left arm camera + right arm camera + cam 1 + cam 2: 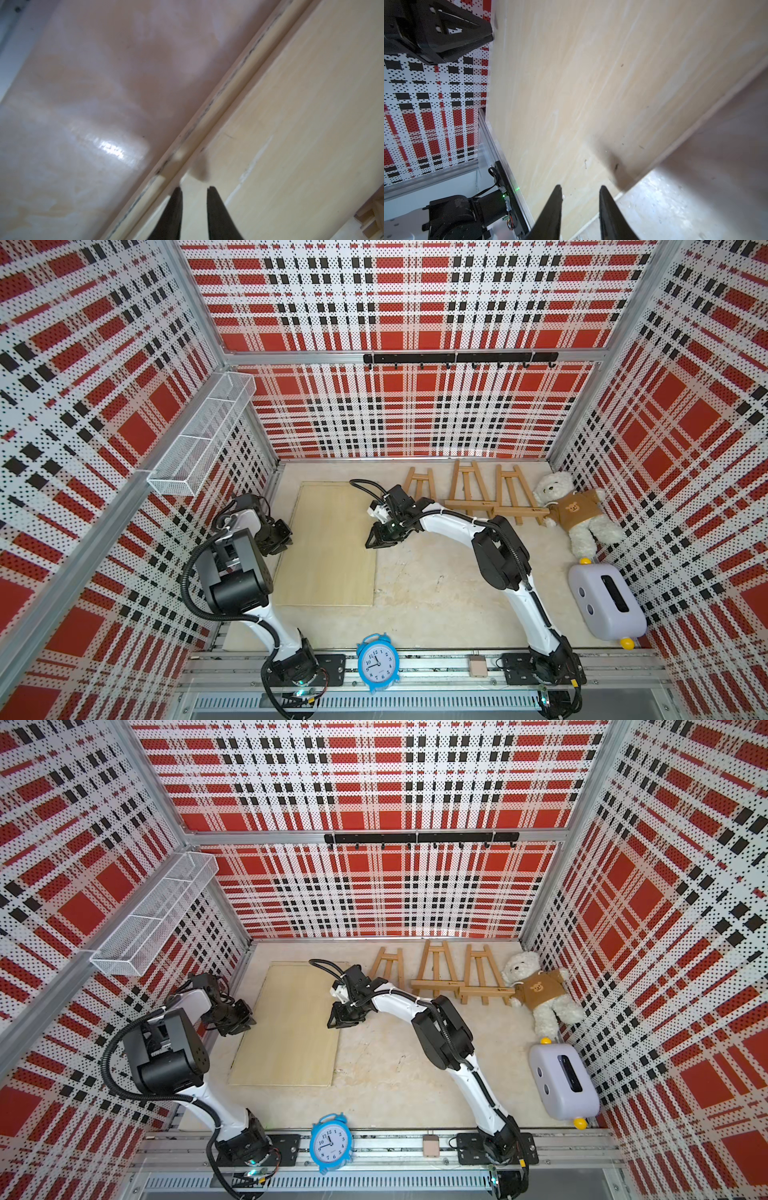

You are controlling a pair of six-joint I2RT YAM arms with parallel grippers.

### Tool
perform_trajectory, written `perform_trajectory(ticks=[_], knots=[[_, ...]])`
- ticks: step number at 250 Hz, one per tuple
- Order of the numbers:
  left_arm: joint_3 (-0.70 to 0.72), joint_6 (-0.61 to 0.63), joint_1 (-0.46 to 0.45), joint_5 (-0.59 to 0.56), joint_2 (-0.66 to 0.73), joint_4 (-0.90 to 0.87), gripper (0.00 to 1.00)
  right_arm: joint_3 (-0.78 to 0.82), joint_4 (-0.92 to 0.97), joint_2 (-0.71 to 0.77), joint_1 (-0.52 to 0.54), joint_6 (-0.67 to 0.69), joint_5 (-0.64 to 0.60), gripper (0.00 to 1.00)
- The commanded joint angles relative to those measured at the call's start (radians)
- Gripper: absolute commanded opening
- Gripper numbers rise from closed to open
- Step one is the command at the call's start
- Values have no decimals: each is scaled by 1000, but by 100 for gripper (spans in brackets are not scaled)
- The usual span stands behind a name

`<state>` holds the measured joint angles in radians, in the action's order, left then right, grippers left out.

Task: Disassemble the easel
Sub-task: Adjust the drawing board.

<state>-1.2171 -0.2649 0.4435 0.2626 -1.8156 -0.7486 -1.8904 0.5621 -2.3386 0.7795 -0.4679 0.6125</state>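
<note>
Three small wooden easels stand side by side at the back of the table in both top views: one (422,485) (388,965), a second (467,489) (436,969) and a third (513,495) (482,975). A pale plywood board (328,547) (291,1027) (291,124) (571,83) lies flat left of them. My left gripper (284,545) (245,1023) (194,188) hovers at the board's left edge, slightly open and empty. My right gripper (374,539) (336,1021) (580,187) hangs over the board's right edge, also slightly open and empty, a short way from the nearest easel.
A white teddy bear (573,510) lies against the right-hand easel. A lilac toaster (606,601) sits by the right wall. A blue alarm clock (377,662) stands at the front edge. A wire basket (203,435) hangs on the left wall, a hook rail (461,358) on the back wall.
</note>
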Motion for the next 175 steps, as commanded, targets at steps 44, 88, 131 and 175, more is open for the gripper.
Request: perform_trajectory(ticks=[44, 88, 131, 175], knots=[[-39, -5, 30, -1, 45, -17, 26, -40, 47, -5, -11, 42, -72, 40], [-52, 10, 83, -3, 93, -39, 26, -27, 156, 25, -11, 122, -161, 35], [-53, 27, 103, -9, 89, -49, 25, -2, 170, 22, -11, 138, -160, 33], [-39, 30, 108, -21, 55, -34, 25, 4, 135, 18, -11, 118, -130, 32]])
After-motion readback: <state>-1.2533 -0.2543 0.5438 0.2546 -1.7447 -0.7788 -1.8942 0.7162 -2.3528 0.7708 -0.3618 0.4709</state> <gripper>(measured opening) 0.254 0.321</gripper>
